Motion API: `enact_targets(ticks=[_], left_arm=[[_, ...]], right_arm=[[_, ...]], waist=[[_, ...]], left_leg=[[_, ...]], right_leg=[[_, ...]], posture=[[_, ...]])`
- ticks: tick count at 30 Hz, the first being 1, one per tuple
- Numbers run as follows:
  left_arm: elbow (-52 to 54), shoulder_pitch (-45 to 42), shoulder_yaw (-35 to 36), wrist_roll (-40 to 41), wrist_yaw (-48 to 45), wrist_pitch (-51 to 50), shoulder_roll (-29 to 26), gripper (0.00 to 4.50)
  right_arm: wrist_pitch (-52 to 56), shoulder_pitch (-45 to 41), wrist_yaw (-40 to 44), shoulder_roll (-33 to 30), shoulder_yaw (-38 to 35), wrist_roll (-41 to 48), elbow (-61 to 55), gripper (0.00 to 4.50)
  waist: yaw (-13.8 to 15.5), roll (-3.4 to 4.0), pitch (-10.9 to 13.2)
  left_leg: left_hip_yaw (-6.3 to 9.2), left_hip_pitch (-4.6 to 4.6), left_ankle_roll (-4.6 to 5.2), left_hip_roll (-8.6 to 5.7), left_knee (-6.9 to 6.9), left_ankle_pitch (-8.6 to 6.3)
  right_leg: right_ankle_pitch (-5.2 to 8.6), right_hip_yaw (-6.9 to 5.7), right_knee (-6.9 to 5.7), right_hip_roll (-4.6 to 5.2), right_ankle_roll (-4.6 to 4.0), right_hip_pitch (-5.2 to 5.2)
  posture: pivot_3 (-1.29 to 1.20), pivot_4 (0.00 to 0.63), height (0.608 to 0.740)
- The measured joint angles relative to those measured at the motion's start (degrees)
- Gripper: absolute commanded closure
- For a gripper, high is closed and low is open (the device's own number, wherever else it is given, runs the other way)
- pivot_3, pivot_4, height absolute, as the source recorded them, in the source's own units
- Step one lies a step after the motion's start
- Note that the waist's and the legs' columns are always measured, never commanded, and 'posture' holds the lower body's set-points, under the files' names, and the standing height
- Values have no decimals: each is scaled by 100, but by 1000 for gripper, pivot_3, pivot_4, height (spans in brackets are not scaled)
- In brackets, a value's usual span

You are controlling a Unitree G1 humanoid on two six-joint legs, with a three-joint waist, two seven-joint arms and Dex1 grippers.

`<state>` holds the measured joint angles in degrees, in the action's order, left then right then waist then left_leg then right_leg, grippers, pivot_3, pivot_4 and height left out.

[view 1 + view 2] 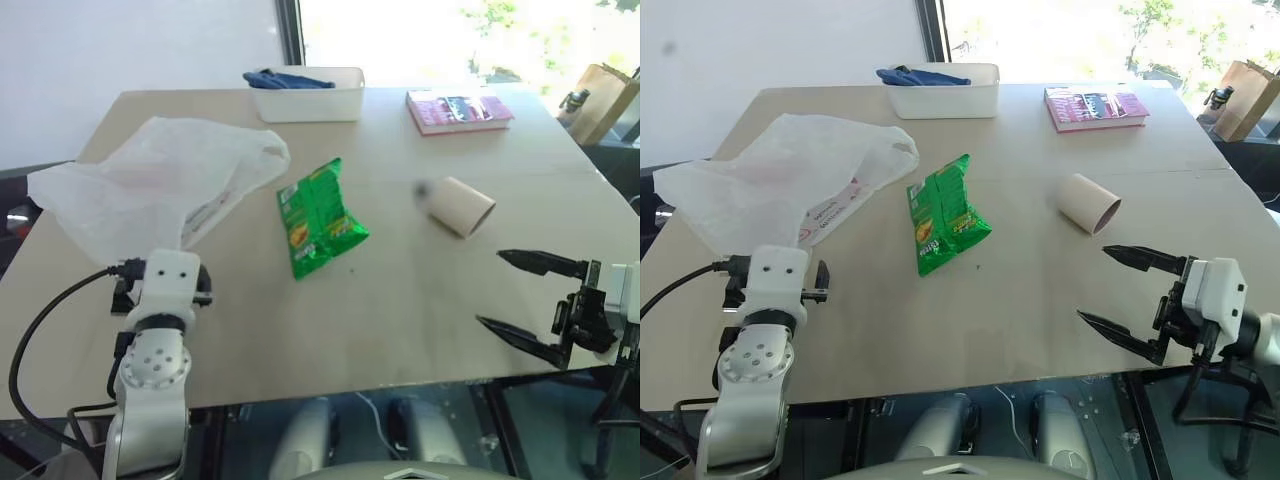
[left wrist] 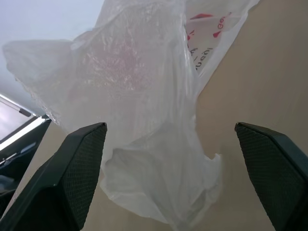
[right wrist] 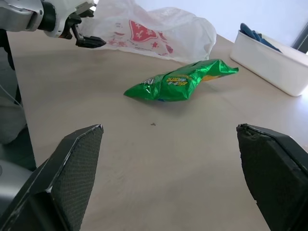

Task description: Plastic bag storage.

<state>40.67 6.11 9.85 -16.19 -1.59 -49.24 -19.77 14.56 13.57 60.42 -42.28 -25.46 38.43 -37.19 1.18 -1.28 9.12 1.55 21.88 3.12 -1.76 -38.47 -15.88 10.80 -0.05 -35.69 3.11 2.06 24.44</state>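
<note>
- Bag (image 1: pixel 150 185) lying crumpled on the table's (image 1: pixel 400 320) left part, just ahead of the left gripper (image 2: pixel 168 144), one edge hanging past the table's left side.
- Translucent white, crinkly, with faint red print showing through near its right edge.
- Left gripper aimed at the bag's near end, fingers (image 2: pixel 77 168) spread wide to either side of the plastic; not pinching it, though whether a finger brushes it cannot be told.
- Right gripper (image 1: pixel 1120 290) hovering at the table's near right edge, pointing across toward the left, fingers (image 1: pixel 1140 258) wide apart and holding nothing.
- Green packet (image 1: pixel 318 217) flat on the table near the middle, just right of the bag and apart from it, well ahead of the right gripper.
- Cardboard tube (image 1: pixel 458 205) on its side to the right of the packet, open end facing the near right, clear of everything else.
- Further back, white tray (image 1: pixel 310 98) by the far edge, with a dark blue cloth (image 1: pixel 285 79) draped in it and over its left rim.
- Pink book (image 1: pixel 458 110) flat at the far right, well apart from the tray.
- Brown paper bag (image 1: pixel 605 100) standing beyond the table's far right corner.
</note>
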Motion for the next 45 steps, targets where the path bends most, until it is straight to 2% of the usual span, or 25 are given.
enact_targets(ticks=[1, 2, 7, 8, 15, 17, 20, 25, 27, 29, 31, 32, 34, 39, 43, 45], left_arm=[[-96, -104, 15, 1, -7, -41, -12, 1281], [-194, -219, 51, 4, -22, -71, -16, 1865], [-386, -738, 197, 138, -193, -29, -66, 4182], [-392, -807, 233, 218, -246, -27, -62, 4462], [-542, -1904, 1507, 1787, -1304, -157, -131, 4462], [-551, -1948, 1909, 2505, -1833, -277, -257, 4462], [-538, -1984, 2244, 3147, -2216, -462, -433, 4462], [-504, -2237, 2749, 4152, -2456, -1013, -715, 4462], [-492, -2198, 2955, 4589, -2571, -1290, -838, 4462], [-449, -2152, 3238, 5151, -2645, -1720, -1012, 4462], [-350, -2050, 3394, 5318, -2605, -1874, -1060, 4462], [-273, -1978, 3540, 5466, -2516, -2023, -1072, 4462], [-39, -1937, 3546, 5741, -2370, -2169, -1066, 4462], [155, -1867, 3598, 6010, -2064, -2173, -1084, 4462], [155, -1827, 3597, 6168, -1864, -2139, -1138, 4500], [155, -1849, 3574, 6295, -1764, -2107, -1138, 4500]], right_arm=[[-11, 4, -16, 0, 3, -1, -3, 0], [-30, 11, -35, 1, 9, -4, -7, 0], [-119, 38, -155, 30, 209, -111, -45, 0], [-119, 38, -186, 36, 243, -137, -49, 0], [-15, -666, -667, 91, 944, -247, -122, 0], [130, -1247, -855, 247, 1339, -246, -62, 0], [253, -1963, -997, 446, 1792, -274, 118, 0], [826, -3424, -1431, 910, 3074, -1051, 1108, 0], [1395, -4136, -1843, 1283, 3538, -1443, 1779, 0], [2120, -4917, -2276, 1937, 3771, -1586, 2581, 0], [2347, -5165, -2452, 2266, 3805, -1564, 2883, 0], [2580, -5581, -2788, 2750, 3726, -1630, 3466, 0], [2754, -6278, -3232, 3323, 3785, -1887, 4338, 0], [2758, -6773, -3475, 3730, 3923, -2322, 5681, 0], [2791, -6774, -3248, 3771, 3870, -2365, 6156, 1698], [2822, -6778, -3134, 3806, 3778, -2334, 6226, 2771]], waist=[[0, 0, 0], [0, 0, 0], [0, 0, 0], [1, 0, 0], [-35, 0, 0], [-70, -7, 4], [-56, -9, 7], [-49, -12, 9], [-82, -14, 10], [-123, -13, 11], [-118, -14, 11], [-163, -13, 12], [-193, -11, 13], [-174, -11, 13], [-209, -3, 18], [-215, -2, 18]], left_leg=[[1, 0, 0, 0, 0, 0], [2, 0, 0, 0, 0, 0], [1, 1, -1, -1, 0, 0], [1, 1, -1, -1, 0, 0], [2, 0, -8, -1, -1, 4], [-2, 0, -22, 0, -1, 12], [2, 0, -34, -2, -1, 19], [2, 1, -41, -7, -3, 24], [-2, 1, -47, -7, -2, 27], [7, 11, -57, -6, 4, 34], [22, 12, -60, -8, 5, 35], [17, 13, -64, -5, 7, 34], [19, 21, -65, -7, 9, 34], [33, 26, -66, -20, 16, 33], [33, 24, -68, -17, 18, 33], [33, 22, -72, -14, 19, 34]], right_leg=[[0, 0, -1, 0, 0, 0], [0, -1, -1, 0, 0, 0], [-8, 0, -1, 2, 5, 0], [-8, 1, -1, 3, 4, 0], [-9, -1, -4, 0, 4, 2], [-11, 3, -5, -4, 5, 6], [-11, 0, -7, -4, 4, 7], [-10, 0, -12, -3, -1, 8], [-11, 6, -17, -5, -3, 14], [-19, 2, -20, -7, -4, 30], [-19, -2, -21, -6, -5, 28], [-22, 0, -21, -10, -8, 31], [-23, -1, -21, -9, -9, 41], [-21, -14, -12, -3, -12, 40], [-21, -13, -16, -7, -12, 42], [-21, -13, -18, -10, -12, 42]], posture=[[0, 150, 740], [0, 150, 740], [0, 150, 740], [0, 150, 740], [0, 150, 740], [0, 150, 740], [0, 150, 740], [0, 150, 740], [0, 150, 740], [0, 150, 740], [0, 150, 740], [0, 150, 740], [0, 150, 740], [0, 150, 740], [0, 150, 740], [0, 150, 740]])
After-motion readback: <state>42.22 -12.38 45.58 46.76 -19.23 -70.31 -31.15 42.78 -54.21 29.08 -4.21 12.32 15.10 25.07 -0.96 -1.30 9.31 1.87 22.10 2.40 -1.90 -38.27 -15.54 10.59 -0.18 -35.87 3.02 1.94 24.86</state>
